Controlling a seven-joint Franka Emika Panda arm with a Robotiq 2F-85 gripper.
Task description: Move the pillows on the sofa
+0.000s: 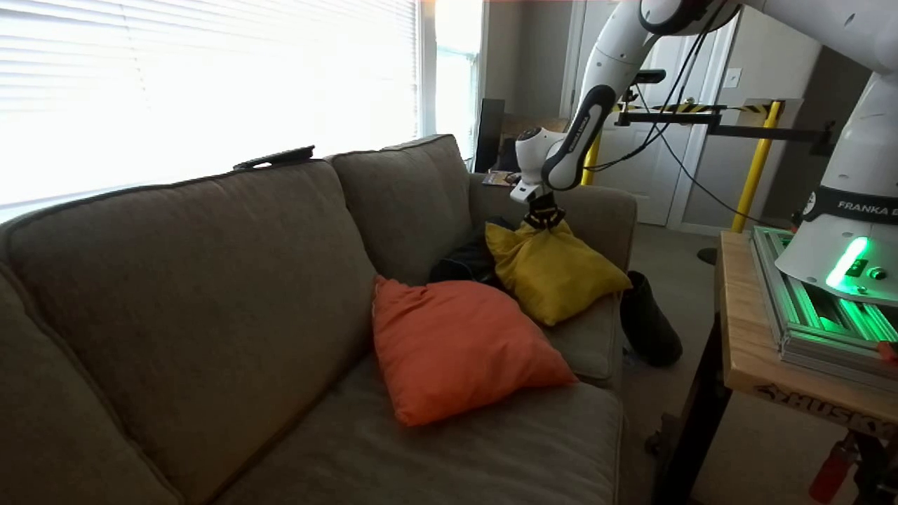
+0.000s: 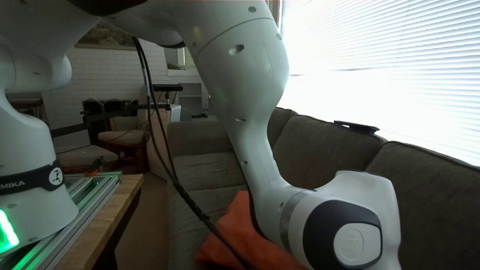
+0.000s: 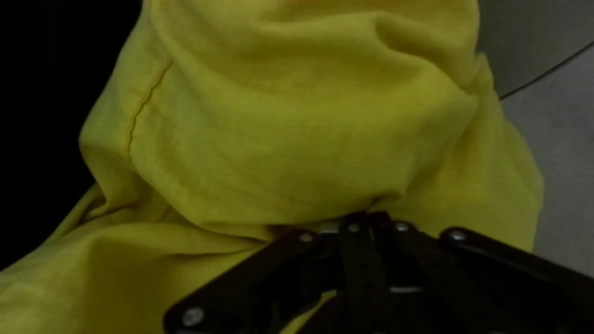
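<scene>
Bright blinds (image 1: pixel 210 84) hung behind the sofa (image 1: pixel 505 449), washed white by daylight. My jaws were clenched on a gathered fold of the yellow pillow (image 1: pixel 554 273), their tips drawn together and sunk in the cloth in the wrist view. In an exterior view that pillow sat at the sofa's far end, just beside some black thing (image 1: pixel 464 263) I could not make out, one corner reaching the sofa's front edge. The orange pillow (image 1: pixel 463 344) lay loose across the middle, nothing gripping it. I judged the job part done: the grip was made, while any carrying of the yellow one and the letting go were left. Whether the orange one was already placed or awaited its turn, I could not tell, since the task named no spot.
</scene>
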